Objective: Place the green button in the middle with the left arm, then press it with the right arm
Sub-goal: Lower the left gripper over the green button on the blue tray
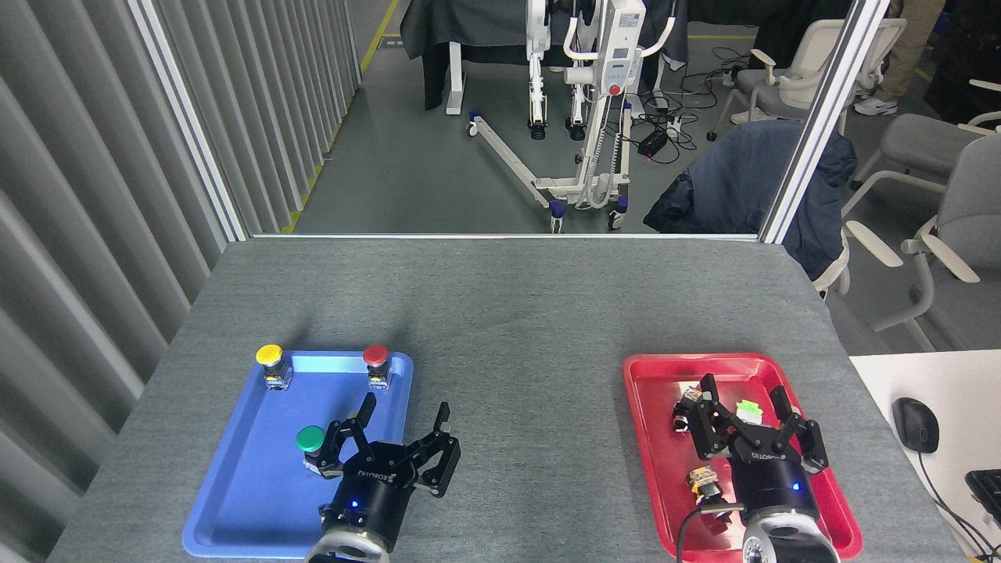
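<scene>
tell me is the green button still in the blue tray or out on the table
In the tray: the green button stands upright on the blue tray, beside the open left gripper.

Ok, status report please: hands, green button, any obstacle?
Left hand open, beside green button in blue tray. Right hand open over red tray. Middle unobstructed.

so the blue tray (235, 500) has three push buttons on it: one green button (310, 439), one yellow (269, 356), one red (375, 356). Right of the blue tray there's one red tray (649, 469), with maybe three or four small bits, hard to count
</scene>
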Controlling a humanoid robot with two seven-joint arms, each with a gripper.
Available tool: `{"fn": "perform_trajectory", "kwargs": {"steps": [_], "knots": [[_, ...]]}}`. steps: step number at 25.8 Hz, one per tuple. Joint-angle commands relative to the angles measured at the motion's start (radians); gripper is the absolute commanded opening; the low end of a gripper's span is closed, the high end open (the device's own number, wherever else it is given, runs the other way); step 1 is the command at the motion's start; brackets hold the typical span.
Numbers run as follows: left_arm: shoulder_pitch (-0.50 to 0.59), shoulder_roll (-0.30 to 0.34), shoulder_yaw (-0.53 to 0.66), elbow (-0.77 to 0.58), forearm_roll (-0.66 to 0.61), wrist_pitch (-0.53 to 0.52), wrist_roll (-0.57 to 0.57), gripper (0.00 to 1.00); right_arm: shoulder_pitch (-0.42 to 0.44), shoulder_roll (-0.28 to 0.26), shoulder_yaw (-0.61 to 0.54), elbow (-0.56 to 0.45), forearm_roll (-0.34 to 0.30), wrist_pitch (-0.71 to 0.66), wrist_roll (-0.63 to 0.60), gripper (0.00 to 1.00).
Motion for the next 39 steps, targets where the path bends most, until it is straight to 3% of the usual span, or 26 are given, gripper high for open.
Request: {"fn": "perform_trajectory", "kwargs": {"steps": [1,10,16,19,26,39], "knots": [[-0.001,0.000,0.000,0.003,0.000,-0.001,-0.004,0.98,-0.002,-0.003,0.000,-0.001,0.000,0.000,0.000,1.00],[0.013,0.012,0.009,-0.022,0.001,-0.008,-0.009,0.99,0.000,-0.001,0.002,-0.002,0.002,0.000,0.000,1.00],[0.136,0.109,0.020,-0.029,-0.005,0.002,-0.009,0.98,0.000,-0.001,0.002,-0.002,0.000,-0.002,0.000,1.00],[0.146,0.124,0.112,0.028,-0.005,-0.002,-0.010,0.98,0.000,0.000,0.002,-0.002,0.002,-0.002,0.000,1.00],[0.024,0.131,0.170,0.258,-0.005,-0.005,-0.018,0.98,0.001,-0.001,0.002,-0.002,0.002,-0.003,0.000,1.00],[-0.165,0.170,0.184,0.544,0.007,-0.007,-0.023,0.98,0.001,0.002,-0.002,-0.001,0.002,-0.003,0.000,1.00]]}}
